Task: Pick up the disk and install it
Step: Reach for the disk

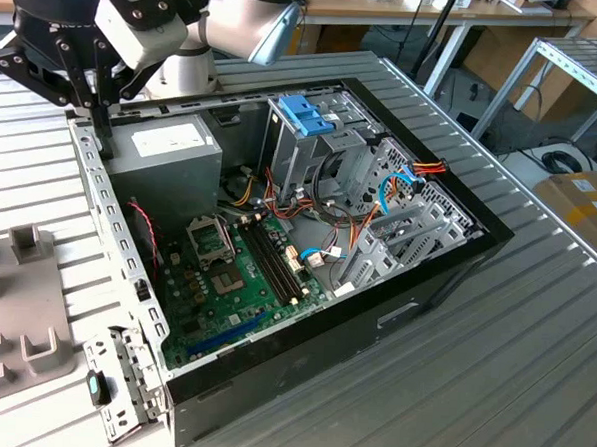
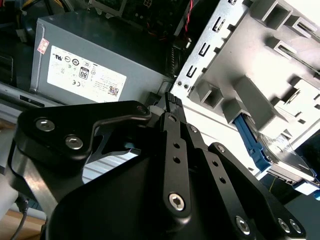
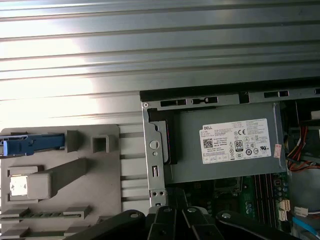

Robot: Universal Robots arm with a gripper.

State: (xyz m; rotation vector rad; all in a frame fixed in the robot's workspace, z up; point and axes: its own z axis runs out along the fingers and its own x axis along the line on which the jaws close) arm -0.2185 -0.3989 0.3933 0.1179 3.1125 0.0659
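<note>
Hovering upper left in the exterior view, the gripper (image 1: 101, 138), clenched and empty, is apart from the disk (image 3: 35, 143).

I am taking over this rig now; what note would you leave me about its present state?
End effector: shut, holding nothing, above the edge of the open black computer case, beside the grey power-supply box.
The silver hard drive in its blue plastic frame sits in the grey plastic holder outside the case.
Done: nothing yet. Left: pick-up and installation.
</note>
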